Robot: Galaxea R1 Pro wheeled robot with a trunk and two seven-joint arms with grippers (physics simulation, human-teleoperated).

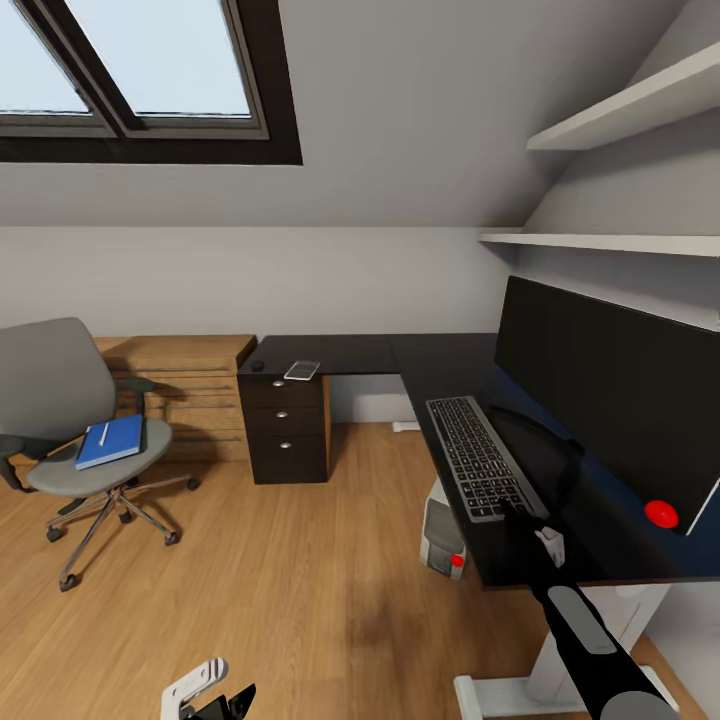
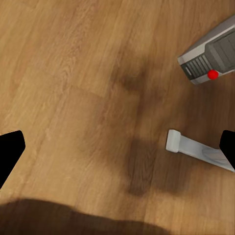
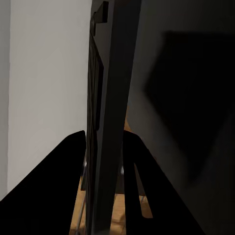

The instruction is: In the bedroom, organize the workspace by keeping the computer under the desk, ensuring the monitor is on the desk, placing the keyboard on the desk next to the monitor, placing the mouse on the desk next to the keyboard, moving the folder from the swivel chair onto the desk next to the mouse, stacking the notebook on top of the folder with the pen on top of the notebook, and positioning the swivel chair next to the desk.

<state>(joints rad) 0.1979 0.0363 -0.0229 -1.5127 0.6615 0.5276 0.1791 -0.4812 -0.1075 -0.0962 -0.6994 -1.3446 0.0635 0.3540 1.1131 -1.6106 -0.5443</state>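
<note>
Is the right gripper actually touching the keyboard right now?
Touching. In the right wrist view the right gripper has a finger on each side of the keyboard edge, with no gap showing. The head view agrees: the arm ends at the keyboard's near corner.

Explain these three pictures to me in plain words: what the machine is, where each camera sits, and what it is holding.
This is a simulated two-armed wheeled robot. The big picture is from its head, looking over a black desk with a monitor and a keyboard. The right gripper has its fingers on either side of the keyboard's near edge; the right wrist camera sees that edge up close. The left gripper hangs low and open; its wrist camera looks down at the wood floor and the computer by the desk. A blue folder lies on the swivel chair.
</note>
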